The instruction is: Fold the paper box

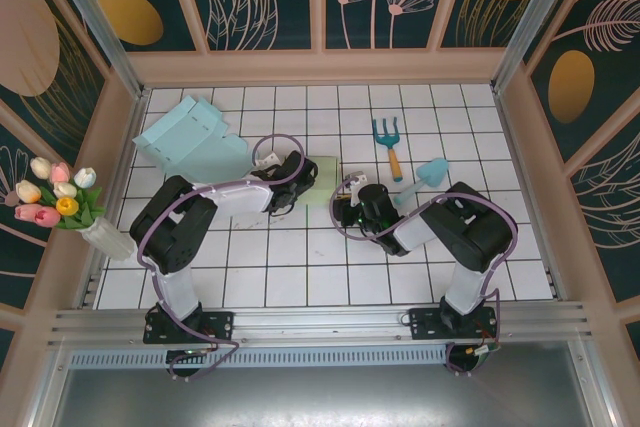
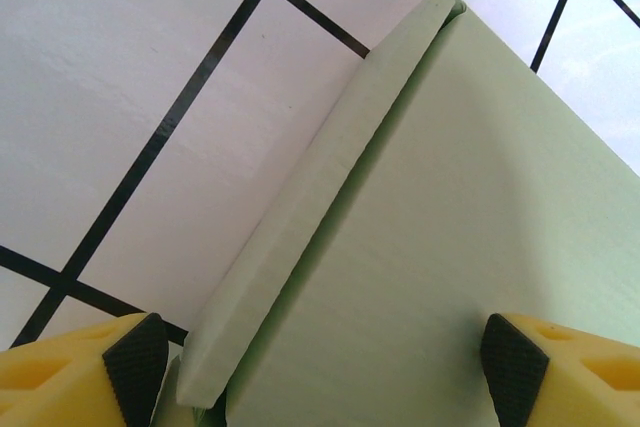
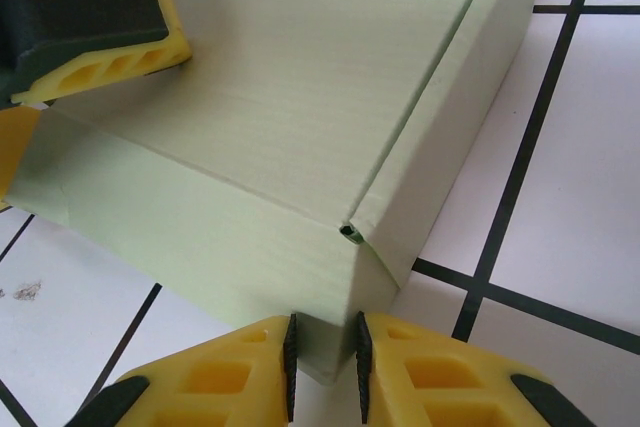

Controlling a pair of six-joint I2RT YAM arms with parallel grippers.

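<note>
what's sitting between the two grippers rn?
The light green paper box: top view shows it between left gripper and right gripper; right wrist view shows the right fingers part open at its corner.

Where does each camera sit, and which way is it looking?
Top external: high behind the arms, looking down on the table; the left arm and right arm show whole.
Left wrist: on the left arm, looking down at the paper box lid; its left fingers sit wide apart at the bottom corners.
Right wrist: on the right arm, low, facing a box corner; its right fingers stand part open there.
Shared: both wrist views see the box; the right one catches a left finger.
</note>
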